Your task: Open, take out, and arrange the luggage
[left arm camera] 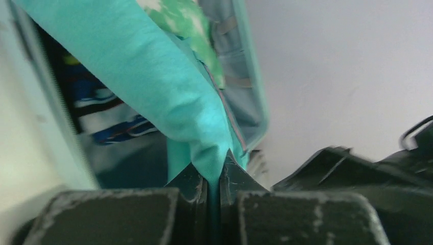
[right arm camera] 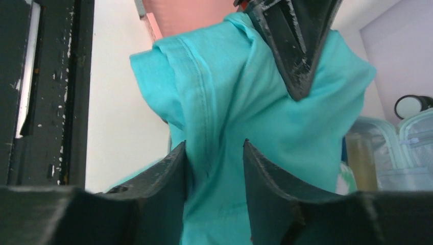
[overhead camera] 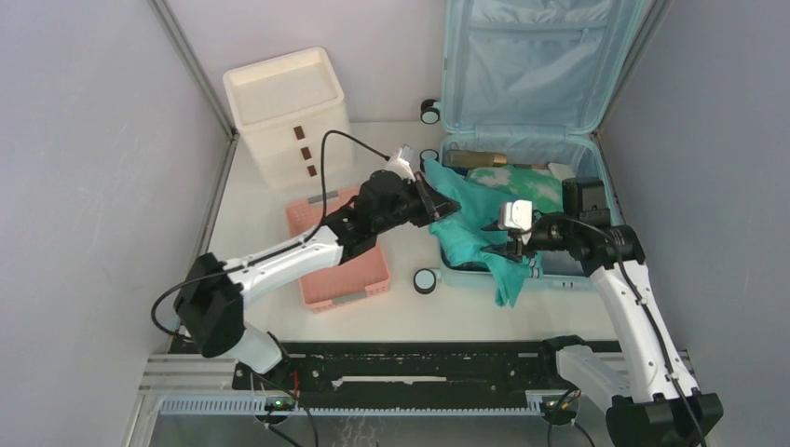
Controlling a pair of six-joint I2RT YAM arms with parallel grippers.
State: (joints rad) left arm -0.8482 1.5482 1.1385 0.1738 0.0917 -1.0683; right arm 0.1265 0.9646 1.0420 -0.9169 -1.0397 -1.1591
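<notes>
Pale grey walls (overhead camera: 93, 186) close round a white table (overhead camera: 261, 200). At the back left stands a white 3-drawer box (overhead camera: 287, 116). Just in front of it, toward the middle, lies a pink basket (overhead camera: 363, 279), and the left arm slants over it, up to the right.

The left gripper (overhead camera: 438, 203) is clenched on a teal cloth (overhead camera: 470, 219). In the left wrist view its 2 black fingers meet with a fold of the cloth pinched between them, and the cloth spreads upward from there. This gripper sits at the left rim of the luggage (overhead camera: 536, 70).

The luggage fills the right back part of the table. It lies open, its lid stood up against the back wall with the light blue lining showing. 2 wheels show by its back left corner and another by its near left corner.

Inside the lower half lie a green-and-white patterned piece (overhead camera: 508, 182) and, behind it, a brownish item (overhead camera: 475, 159). The cloth spills over the near rim and hangs down toward the table.

The right gripper (overhead camera: 508, 244) is at that near rim, released. In the right wrist view its fingers stand apart and the cloth passes loosely through the gap. Above them in that view, a fingertip of the left gripper presses on the same cloth.
</notes>
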